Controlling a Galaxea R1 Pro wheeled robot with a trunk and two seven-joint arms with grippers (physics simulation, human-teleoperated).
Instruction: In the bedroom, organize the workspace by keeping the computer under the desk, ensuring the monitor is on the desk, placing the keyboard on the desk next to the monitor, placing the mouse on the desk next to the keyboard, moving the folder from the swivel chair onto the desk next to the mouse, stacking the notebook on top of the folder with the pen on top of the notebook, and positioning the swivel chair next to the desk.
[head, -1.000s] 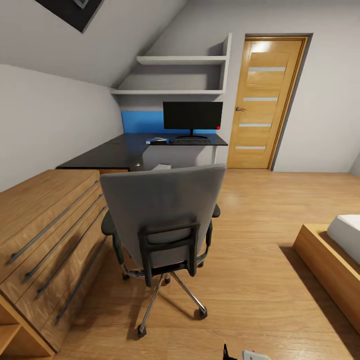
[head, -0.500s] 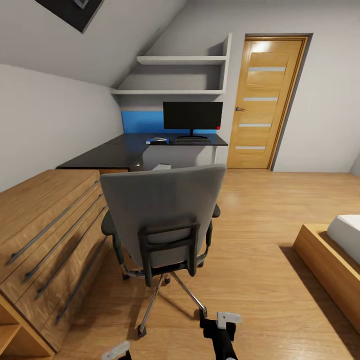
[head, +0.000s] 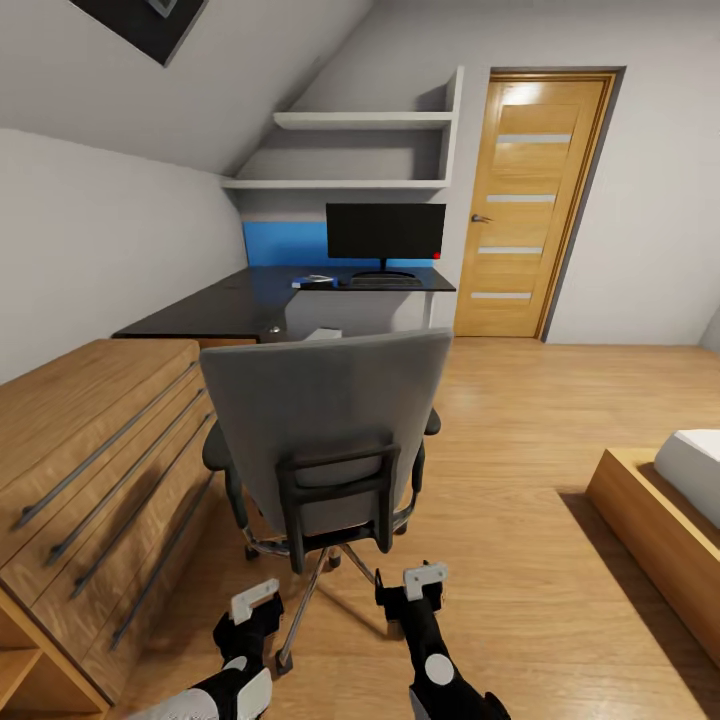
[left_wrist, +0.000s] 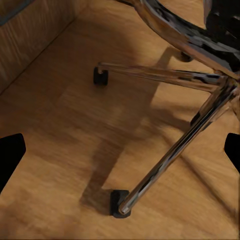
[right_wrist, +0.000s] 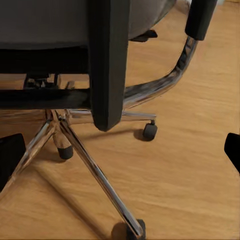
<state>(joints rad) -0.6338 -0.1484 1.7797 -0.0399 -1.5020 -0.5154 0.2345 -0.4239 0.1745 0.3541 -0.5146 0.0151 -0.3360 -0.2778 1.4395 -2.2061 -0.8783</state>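
Note:
The grey swivel chair (head: 330, 430) stands mid-room with its back to me, and its seat is hidden behind the backrest. Both grippers hover low behind its chrome star base (left_wrist: 175, 145): my left gripper (head: 248, 612) and my right gripper (head: 405, 588), each open and holding nothing. In both wrist views the black fingertips (left_wrist: 10, 155) (right_wrist: 10, 155) sit wide apart. Beyond the chair is the black desk (head: 220, 305) with the monitor (head: 385, 232) and the keyboard (head: 385, 283). A small flat item with a blue edge (head: 313, 281) lies left of the keyboard, too small to identify.
A light wooden drawer cabinet (head: 100, 470) runs along the left, close to the chair. A wooden door (head: 525, 200) stands past the desk, and wall shelves (head: 360, 150) hang above it. A bed frame (head: 660, 520) lies at the right, with open wooden floor between it and the chair.
Both arms have risen from the lower edge of the head view toward the chair's base. The chair and the desk items have not moved.

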